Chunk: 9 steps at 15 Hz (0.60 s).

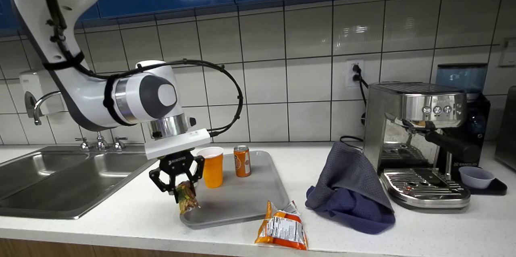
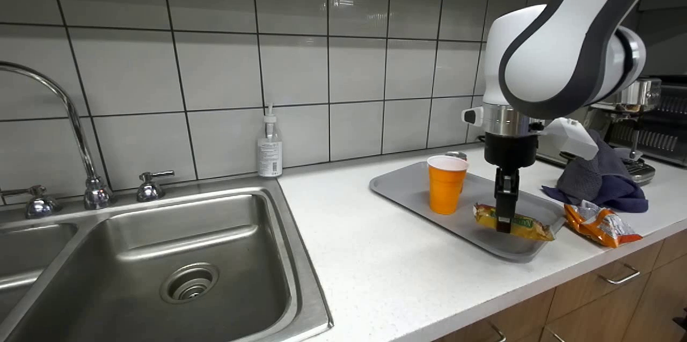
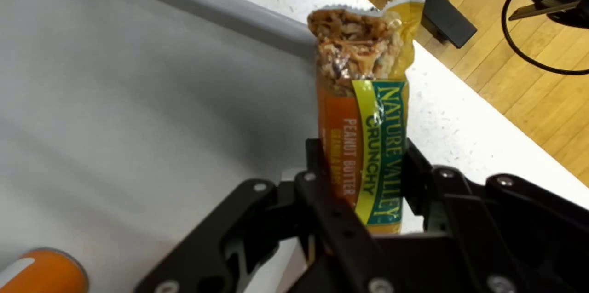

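Note:
A Nature Valley peanut butter granola bar (image 3: 368,113) in a yellow, orange and green wrapper is clamped between the black fingers of my gripper (image 3: 361,159). Both pads press on its long sides in the wrist view, and the bar's near end is partly hidden by the gripper. In the exterior views the gripper (image 2: 504,224) points down and holds the bar (image 1: 187,202) near an edge of the grey tray (image 1: 242,202). Standing on the tray are an orange cup (image 1: 213,170) with a white inside and an orange can (image 1: 242,162).
An orange chip bag (image 1: 282,226) lies by the tray's front corner. Right of it are a crumpled grey-blue cloth (image 1: 350,192) and a steel espresso machine (image 1: 415,128). A double sink (image 2: 204,245) and a soap bottle (image 2: 269,146) are on the other side. The counter ends at a front edge.

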{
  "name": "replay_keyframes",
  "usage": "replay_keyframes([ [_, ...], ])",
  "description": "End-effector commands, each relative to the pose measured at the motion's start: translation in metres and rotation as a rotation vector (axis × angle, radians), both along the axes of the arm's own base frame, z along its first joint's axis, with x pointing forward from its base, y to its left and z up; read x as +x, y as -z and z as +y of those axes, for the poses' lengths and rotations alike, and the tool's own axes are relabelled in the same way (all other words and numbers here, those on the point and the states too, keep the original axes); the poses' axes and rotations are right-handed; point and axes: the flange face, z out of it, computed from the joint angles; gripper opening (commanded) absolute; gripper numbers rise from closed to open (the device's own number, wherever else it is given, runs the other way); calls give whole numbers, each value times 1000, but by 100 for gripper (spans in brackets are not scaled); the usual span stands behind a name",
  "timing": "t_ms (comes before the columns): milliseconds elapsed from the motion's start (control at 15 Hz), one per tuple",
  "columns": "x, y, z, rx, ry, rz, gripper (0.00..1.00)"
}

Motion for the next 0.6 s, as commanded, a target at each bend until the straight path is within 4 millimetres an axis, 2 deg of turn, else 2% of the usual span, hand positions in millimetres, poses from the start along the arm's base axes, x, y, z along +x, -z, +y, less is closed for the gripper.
replay_keyframes([
  [0,-8,-12,-24,-1,12,-11,17],
  [533,-8,-8,-56,-20,117,-10,17],
])
